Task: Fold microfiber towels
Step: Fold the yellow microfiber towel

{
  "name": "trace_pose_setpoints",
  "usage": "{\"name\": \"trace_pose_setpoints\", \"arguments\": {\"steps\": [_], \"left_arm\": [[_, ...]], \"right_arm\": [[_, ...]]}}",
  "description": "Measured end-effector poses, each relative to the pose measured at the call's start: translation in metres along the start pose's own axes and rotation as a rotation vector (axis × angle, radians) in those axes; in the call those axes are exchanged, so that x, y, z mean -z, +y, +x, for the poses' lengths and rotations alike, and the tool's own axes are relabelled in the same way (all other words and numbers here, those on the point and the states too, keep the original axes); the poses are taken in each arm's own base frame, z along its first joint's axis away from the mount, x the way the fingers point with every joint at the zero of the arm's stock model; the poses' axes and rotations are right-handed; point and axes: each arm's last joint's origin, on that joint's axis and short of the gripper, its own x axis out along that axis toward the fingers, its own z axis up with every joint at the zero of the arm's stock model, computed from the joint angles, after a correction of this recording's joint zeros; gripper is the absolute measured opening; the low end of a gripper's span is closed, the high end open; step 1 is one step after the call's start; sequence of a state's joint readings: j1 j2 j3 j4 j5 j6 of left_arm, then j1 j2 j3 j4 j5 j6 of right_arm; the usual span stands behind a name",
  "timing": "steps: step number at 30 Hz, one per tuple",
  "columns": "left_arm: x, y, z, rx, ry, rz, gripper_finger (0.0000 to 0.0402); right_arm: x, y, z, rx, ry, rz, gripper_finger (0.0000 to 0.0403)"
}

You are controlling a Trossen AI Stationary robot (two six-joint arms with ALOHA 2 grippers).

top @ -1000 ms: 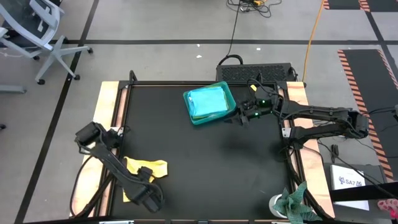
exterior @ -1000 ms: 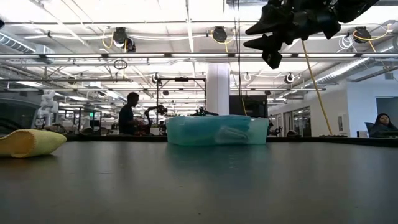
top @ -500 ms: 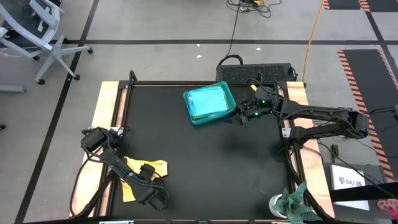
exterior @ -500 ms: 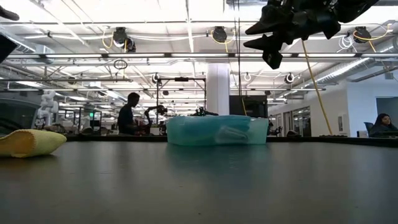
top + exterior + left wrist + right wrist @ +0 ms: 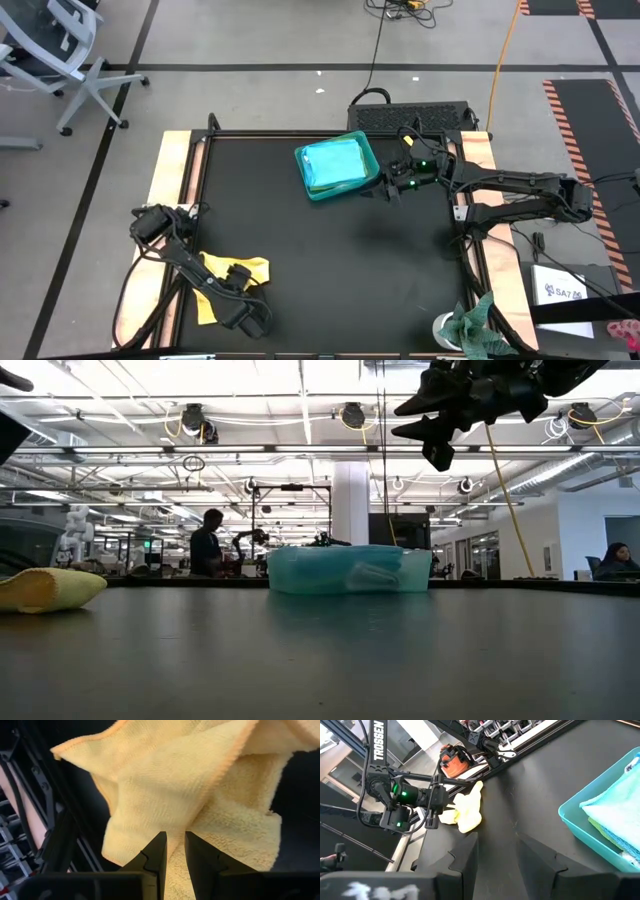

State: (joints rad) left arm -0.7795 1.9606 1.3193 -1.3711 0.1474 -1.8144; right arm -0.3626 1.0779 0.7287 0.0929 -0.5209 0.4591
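Crumpled fuzzy yellow towel (image 5: 200,800)

The left arm (image 5: 215,295) covers part of the yellow towel (image 5: 250,270) in the high view. In the low view the picture's edge cuts off that towel, and the teal tray (image 5: 300,572) wall hides its stacked towels.

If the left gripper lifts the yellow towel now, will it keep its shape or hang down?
The yellow towel would probably hang limp: it already lies crumpled in soft folds on the black table. It looks light, since the cloth is thin with a looped pile. That texture probably resists slipping in the left gripper, which hovers just above it.
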Motion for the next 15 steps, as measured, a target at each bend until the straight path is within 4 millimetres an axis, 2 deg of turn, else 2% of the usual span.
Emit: {"name": "trace_pose_setpoints", "arguments": {"steps": [15], "left_arm": [[0.0044, 0.0002, 0.0007, 0.015, -0.026, 0.022, 0.0072]], "right_arm": [[0.0, 0.0, 0.0, 0.0, 0.0, 0.0, 0.0121]]}}
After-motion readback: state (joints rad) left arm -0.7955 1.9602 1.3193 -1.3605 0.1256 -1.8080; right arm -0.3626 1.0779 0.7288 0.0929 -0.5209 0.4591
